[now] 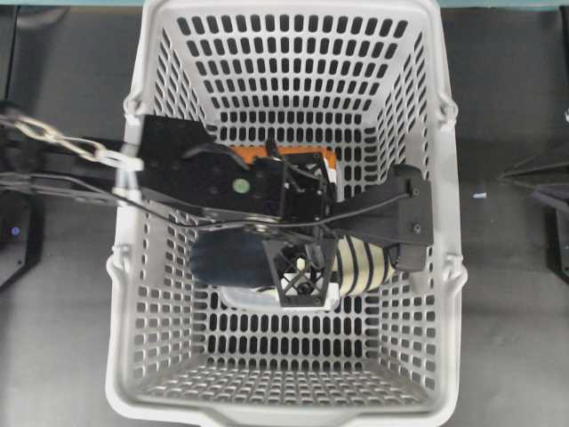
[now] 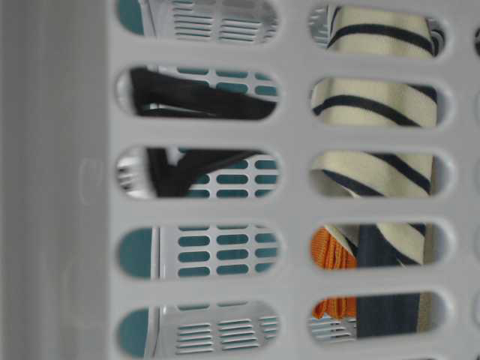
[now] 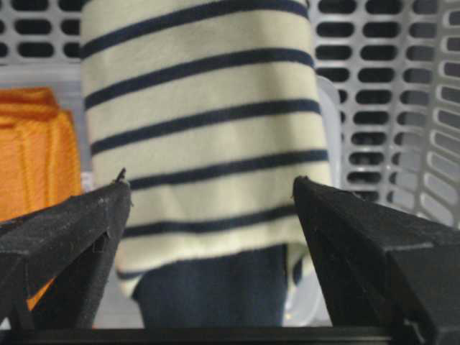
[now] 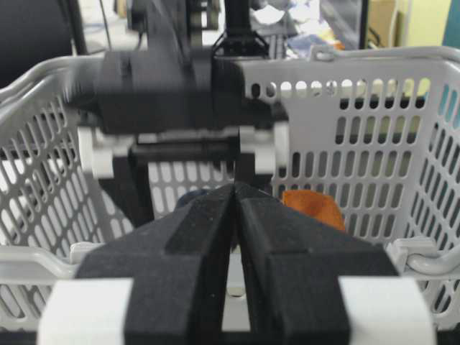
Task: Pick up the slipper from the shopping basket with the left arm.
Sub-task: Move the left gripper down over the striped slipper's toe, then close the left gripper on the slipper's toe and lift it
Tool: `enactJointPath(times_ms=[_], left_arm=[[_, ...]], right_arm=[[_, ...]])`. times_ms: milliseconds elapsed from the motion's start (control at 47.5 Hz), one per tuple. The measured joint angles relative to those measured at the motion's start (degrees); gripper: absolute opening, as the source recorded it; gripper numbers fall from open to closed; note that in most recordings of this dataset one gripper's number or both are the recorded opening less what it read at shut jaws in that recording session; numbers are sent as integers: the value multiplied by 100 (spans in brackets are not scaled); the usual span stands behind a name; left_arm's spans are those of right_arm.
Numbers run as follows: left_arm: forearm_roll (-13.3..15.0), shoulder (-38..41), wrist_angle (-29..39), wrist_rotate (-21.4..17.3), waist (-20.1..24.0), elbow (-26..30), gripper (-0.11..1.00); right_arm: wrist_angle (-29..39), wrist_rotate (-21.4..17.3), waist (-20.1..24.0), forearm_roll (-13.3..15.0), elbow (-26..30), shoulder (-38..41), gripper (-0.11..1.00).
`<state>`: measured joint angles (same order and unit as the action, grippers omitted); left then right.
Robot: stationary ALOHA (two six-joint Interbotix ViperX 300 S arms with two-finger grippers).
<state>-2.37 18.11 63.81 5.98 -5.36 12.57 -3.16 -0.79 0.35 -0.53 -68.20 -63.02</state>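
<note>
The slipper (image 1: 360,267) lies in the light-grey shopping basket (image 1: 133,294), striped toe to the right and navy insole (image 1: 227,258) to the left. It also shows in the left wrist view (image 3: 208,122) and through the basket wall in the table-level view (image 2: 375,172). My left gripper (image 1: 356,253) has reached down into the basket and is open. Its jaws stand wide apart over the slipper's toe end, one finger (image 3: 72,230) on each side. I cannot tell whether they touch it. My right gripper (image 4: 236,190) is shut and empty, outside the basket's rim (image 4: 36,262).
A folded orange cloth (image 1: 331,158) lies in the basket behind the left gripper, and shows in the left wrist view (image 3: 36,144) left of the slipper. A white object (image 1: 244,301) lies partly under the slipper. Basket walls (image 1: 404,98) close in on all sides.
</note>
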Motion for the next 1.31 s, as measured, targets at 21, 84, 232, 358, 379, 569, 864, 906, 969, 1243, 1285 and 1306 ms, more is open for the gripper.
enactJointPath(times_ms=[21, 84, 232, 358, 379, 569, 864, 906, 969, 1243, 1285, 1306], left_arm=[[0, 26, -18, 0, 0, -18, 91], [9, 114, -44, 0, 0, -62, 91], [0, 202, -272, 9, 0, -281, 91], [0, 193, -554, -53, 18, -501, 87], [0, 193, -580, -44, 26, -527, 85], [9, 123, -589, -97, 79, -615, 41], [0, -9, -149, -290, 70, -193, 5], [0, -26, 0, -308, 70, -53, 5], [0, -53, 220, -308, 62, 141, 5], [0, -44, 1433, -325, 62, 1406, 5], [0, -53, 1608, -325, 62, 1635, 5], [0, -53, 1688, -325, 62, 1740, 5]], right_arm=[[0, 0, 0, 0, 0, 0, -1], [0, 0, 0, 0, -9, 0, -1], [0, 0, -9, 0, -35, 0, -1], [0, 0, 0, 9, -70, 0, -1], [0, 0, 0, 0, -70, 0, -1], [0, 0, 0, 0, -105, 0, -1], [0, 0, 0, 0, -132, 0, -1], [0, 0, 0, 0, -132, 0, -1], [0, 0, 0, 0, -141, 0, -1], [0, 0, -9, 0, -141, 0, -1], [0, 0, -9, 0, -141, 0, -1], [0, -9, -9, 0, -149, 0, -1]])
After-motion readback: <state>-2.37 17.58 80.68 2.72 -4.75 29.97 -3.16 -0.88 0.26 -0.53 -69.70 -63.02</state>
